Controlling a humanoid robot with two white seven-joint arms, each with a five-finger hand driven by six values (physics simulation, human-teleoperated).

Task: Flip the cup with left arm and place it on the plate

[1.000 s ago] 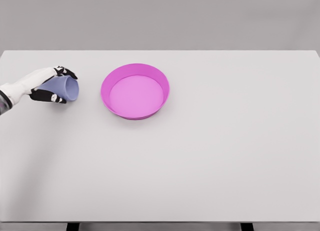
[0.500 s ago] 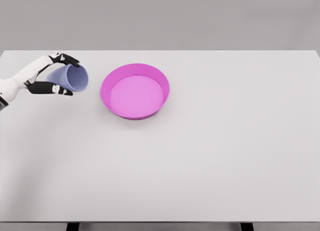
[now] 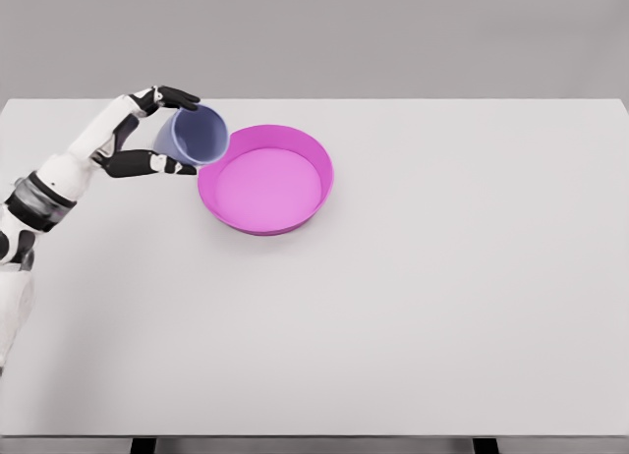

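Since a second ago, left hand (image 3: 147,130) has carried the cup (image 3: 194,137) up and rightward, from the table's far left edge to just beside the plate (image 3: 265,179); more of the forearm shows now, reaching in from lower left. Plate has not shifted.

Left to right: white left arm enters at the left edge and angles up toward the rear of the table (image 3: 442,307). Fingers (image 3: 177,96) are wrapped on the lavender cup, black-tipped ones over the top of it, thumb underneath. Cup looks held clear of the table, tilted, open mouth facing the camera and a bit upward, so the inside is visible. Its lower edge overlaps the plate's left rim in the picture; contact or just in front, cannot tell. Magenta plate sits left of centre, nothing in it. Rest of the table to the right is plain white. Right arm not in view.

Progress, judged: pickup done, transport nearly done, flip partly done, since the mouth is tilted but not upright yet. Left: finish turning the cup upright, move it over the plate's floor, lower, let go.
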